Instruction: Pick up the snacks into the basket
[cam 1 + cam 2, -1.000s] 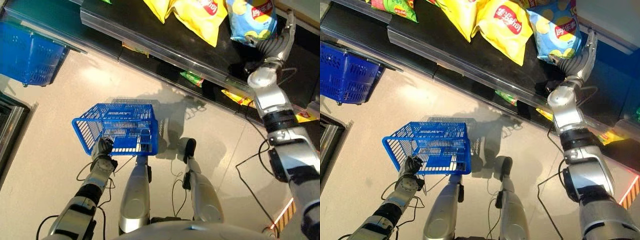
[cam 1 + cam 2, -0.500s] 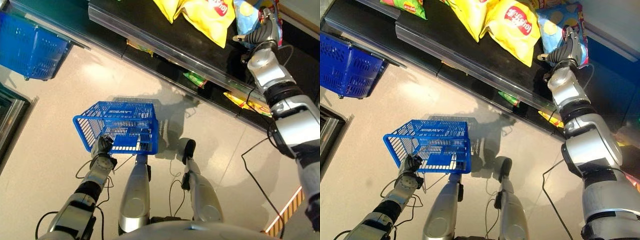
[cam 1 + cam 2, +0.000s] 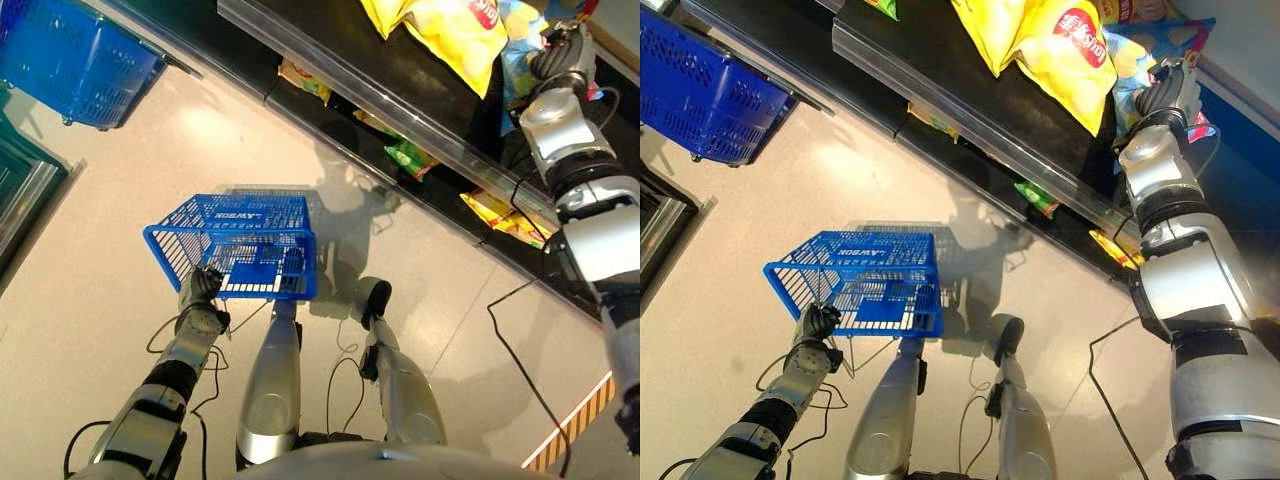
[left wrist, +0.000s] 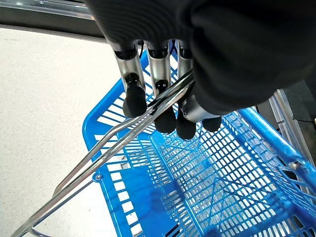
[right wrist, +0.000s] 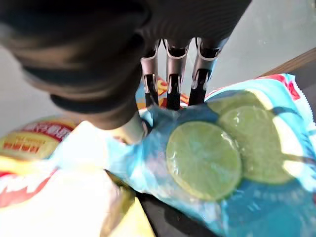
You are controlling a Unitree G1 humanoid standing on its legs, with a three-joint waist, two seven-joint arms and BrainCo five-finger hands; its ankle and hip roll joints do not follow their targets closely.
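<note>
My right hand [image 5: 148,89] pinches the blue chip bag [image 5: 217,158] on the shelf [image 3: 970,100], left hand [image 4: 163,106] curled on the basket [image 3: 235,245] handle; that slick bag could slip

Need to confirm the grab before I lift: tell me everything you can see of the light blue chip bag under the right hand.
The light blue chip bag is glossy, printed with lime slices, with red at one edge. It lies on the dark shelf beside the yellow bags. The right hand is on its upper end, fingers and thumb pinching the crumpled film.

Shop: snack shelves [image 3: 970,100], shopping baskets [image 3: 235,245].
</note>
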